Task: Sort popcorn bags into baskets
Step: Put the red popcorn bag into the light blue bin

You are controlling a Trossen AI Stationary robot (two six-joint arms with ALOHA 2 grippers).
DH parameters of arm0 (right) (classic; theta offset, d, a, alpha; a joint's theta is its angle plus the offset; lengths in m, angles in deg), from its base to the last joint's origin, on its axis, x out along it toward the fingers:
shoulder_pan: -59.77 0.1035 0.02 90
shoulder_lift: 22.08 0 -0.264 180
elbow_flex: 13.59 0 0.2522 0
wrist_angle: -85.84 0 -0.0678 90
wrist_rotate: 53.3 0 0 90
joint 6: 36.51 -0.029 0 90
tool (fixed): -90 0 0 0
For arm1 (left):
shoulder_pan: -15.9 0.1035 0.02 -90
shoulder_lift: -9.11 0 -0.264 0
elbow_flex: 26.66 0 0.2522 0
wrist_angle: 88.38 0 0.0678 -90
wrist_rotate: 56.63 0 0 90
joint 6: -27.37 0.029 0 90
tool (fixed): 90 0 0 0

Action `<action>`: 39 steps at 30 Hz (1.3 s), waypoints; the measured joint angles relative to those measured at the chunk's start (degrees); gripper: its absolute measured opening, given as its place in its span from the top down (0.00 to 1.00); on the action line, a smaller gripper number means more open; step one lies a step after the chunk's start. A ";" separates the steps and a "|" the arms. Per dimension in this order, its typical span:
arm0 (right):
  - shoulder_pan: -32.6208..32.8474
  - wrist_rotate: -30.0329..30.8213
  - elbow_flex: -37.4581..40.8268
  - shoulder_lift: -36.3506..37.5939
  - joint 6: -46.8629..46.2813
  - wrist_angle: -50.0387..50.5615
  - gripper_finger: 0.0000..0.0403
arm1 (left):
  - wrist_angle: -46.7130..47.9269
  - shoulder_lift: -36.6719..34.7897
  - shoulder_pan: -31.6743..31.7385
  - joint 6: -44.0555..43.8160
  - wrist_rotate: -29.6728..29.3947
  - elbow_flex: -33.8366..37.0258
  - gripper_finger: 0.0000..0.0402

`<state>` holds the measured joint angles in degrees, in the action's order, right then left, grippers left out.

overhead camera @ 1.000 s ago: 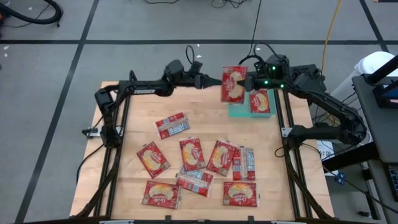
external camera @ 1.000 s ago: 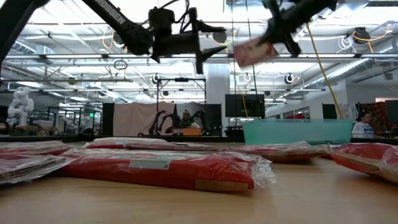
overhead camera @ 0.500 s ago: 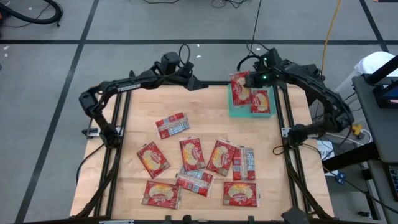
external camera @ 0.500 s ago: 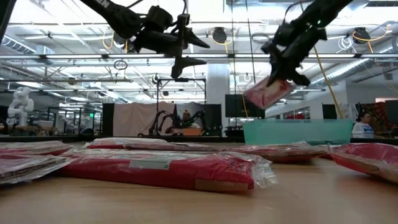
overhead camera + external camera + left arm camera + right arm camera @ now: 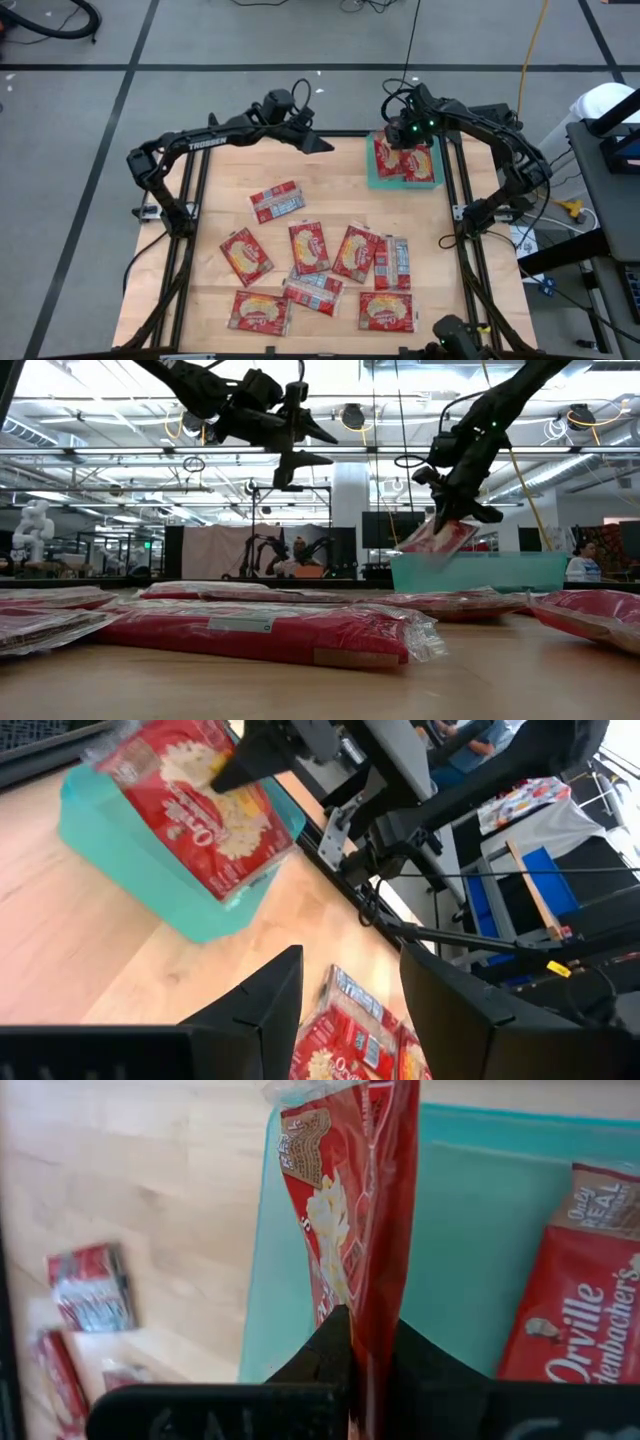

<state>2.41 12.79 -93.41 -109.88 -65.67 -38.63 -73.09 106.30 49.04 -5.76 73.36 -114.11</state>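
The right tool point(image 5: 398, 143) is pinching a popcorn bag point(image 5: 345, 1230) by its thin edge over the teal basket point(image 5: 374, 180) at the surface's far right corner — light, floppy, slick film, best gripped at a seam. The left tool point(image 5: 318, 143) is hovering part-open, empty, at the far edge.

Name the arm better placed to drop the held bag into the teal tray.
Right: the right gripper is shut on a popcorn bag over the teal tray. The left gripper hangs empty beside it.
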 joint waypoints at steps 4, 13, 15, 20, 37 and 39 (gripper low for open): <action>0.42 0.16 0.00 -0.06 -3.23 -0.16 0.98 | 0.00 0.00 -0.68 0.07 -0.04 -0.02 0.58; 3.18 4.54 0.00 -0.02 -7.32 -0.99 0.97 | 0.00 0.04 -1.04 1.63 -0.76 -0.02 0.58; 3.55 5.69 0.00 -0.04 -8.33 -1.33 0.96 | -0.01 0.04 -1.02 2.11 -0.79 -0.01 0.58; 4.19 5.86 2.40 0.04 -11.91 -4.02 0.96 | -0.01 0.04 -1.04 2.88 -0.76 -0.01 0.58; 5.74 7.39 13.12 0.01 -17.92 -16.93 0.90 | -0.02 0.07 -1.04 4.13 -0.72 0.00 0.58; 5.73 7.71 13.20 0.01 -16.39 -17.51 0.85 | -0.02 0.07 -1.04 4.35 -0.71 0.00 0.58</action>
<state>8.13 20.50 -80.21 -109.87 -82.06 -56.14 -73.11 106.36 48.00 -1.41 72.65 -114.11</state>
